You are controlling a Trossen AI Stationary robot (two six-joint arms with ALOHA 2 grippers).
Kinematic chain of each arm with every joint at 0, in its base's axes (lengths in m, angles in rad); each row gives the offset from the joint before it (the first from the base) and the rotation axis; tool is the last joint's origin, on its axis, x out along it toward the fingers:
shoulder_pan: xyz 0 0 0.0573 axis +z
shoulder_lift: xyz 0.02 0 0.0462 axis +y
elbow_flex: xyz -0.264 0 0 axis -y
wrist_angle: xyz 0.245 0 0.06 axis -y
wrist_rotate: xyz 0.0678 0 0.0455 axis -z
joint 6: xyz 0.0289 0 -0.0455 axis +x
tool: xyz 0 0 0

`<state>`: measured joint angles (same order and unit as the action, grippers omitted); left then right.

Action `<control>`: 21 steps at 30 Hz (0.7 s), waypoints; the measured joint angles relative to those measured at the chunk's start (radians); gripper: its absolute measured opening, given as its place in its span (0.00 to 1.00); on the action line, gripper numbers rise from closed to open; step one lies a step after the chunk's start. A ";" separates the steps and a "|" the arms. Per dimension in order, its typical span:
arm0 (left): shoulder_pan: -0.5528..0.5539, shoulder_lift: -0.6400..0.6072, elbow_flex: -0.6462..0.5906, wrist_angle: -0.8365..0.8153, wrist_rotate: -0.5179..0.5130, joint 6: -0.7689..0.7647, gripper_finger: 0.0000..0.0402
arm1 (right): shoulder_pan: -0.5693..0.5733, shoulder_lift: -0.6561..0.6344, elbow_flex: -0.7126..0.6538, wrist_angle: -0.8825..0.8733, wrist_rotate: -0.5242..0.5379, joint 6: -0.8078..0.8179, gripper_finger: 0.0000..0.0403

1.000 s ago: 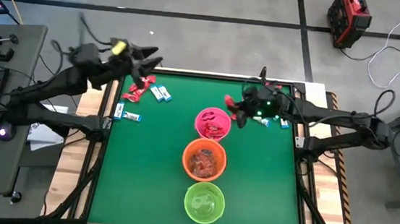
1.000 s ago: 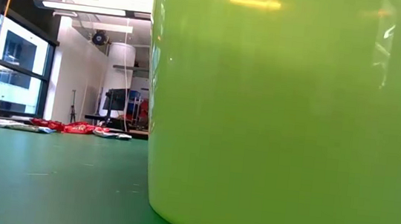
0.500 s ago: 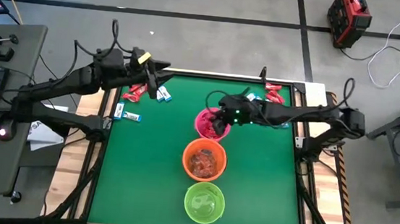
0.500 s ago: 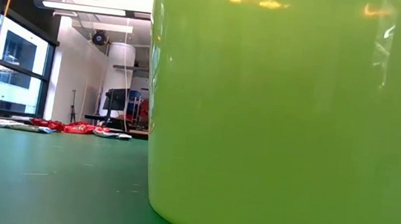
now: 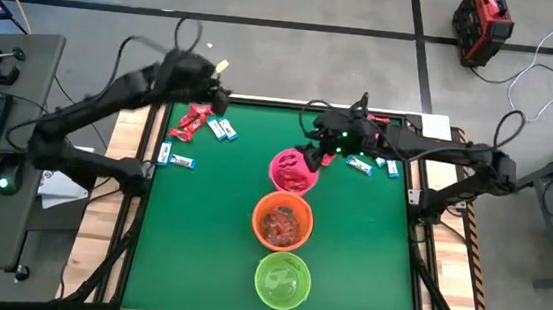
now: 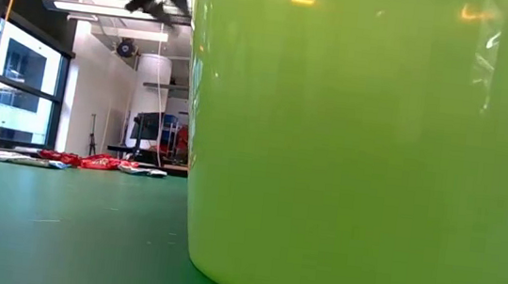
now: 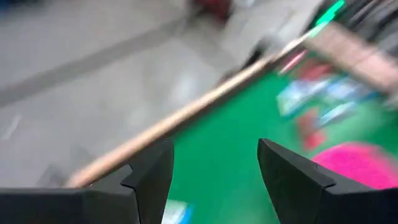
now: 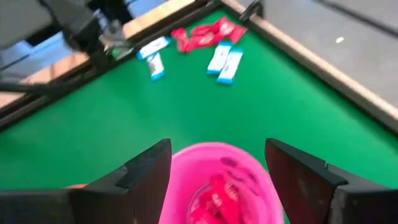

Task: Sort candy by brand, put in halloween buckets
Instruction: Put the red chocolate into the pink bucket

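The right gripper (image 5: 313, 156) hangs over the far rim of the pink bucket (image 5: 294, 171), at about one o'clock from its middle. In the right wrist view its two dark fingers (image 8: 149, 171) stand wide apart with nothing between them, and the pink bucket (image 8: 217, 183) sits just below the gap, red candies (image 8: 214, 196) lying inside it.

The left gripper (image 5: 220, 92) is raised above the table's far-left corner, near eleven o'clock on the green table (image 5: 210, 230). Its fingers (image 7: 152, 177) are also spread wide and hold nothing; that view is badly blurred, showing grey floor, the wooden table edge, green cloth, some packets and a pink shape.

The three buckets stand in a line down the middle of the table: pink at the far end, the orange bucket (image 5: 282, 222) touching it toward six o'clock, and the lime green bucket (image 5: 283, 280) nearest the front edge. The orange one holds orange-red wrappers.

Loose candy lies in two groups. Near the far-left corner are red packets (image 5: 191, 119), blue-and-white packets (image 5: 223, 128) beside them, and two more blue-and-white ones (image 5: 175, 157) by the left edge. At the pink bucket's two o'clock, a few blue-and-white packets (image 5: 366, 166) lie under the right arm.

In the low view the lime green bucket (image 6: 367, 144) fills most of the picture.
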<state>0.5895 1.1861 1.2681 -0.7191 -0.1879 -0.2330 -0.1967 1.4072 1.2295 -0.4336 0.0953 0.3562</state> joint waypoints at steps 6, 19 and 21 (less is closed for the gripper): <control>0.218 0.271 0.115 -0.441 0.063 0.033 0.55 | -0.007 -0.013 0.001 -0.008 0.025 0.001 0.63; 0.275 0.711 0.112 -0.685 -0.063 0.240 0.55 | -0.006 0.058 0.001 -0.024 -0.017 0.013 0.63; 0.273 0.746 0.112 -0.714 -0.059 0.264 0.55 | -0.006 0.066 0.001 -0.037 -0.023 0.029 0.63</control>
<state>0.8627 1.9325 1.3804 -1.4332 -0.2470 0.0310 -0.2024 1.4734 1.2304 -0.4705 0.0726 0.3848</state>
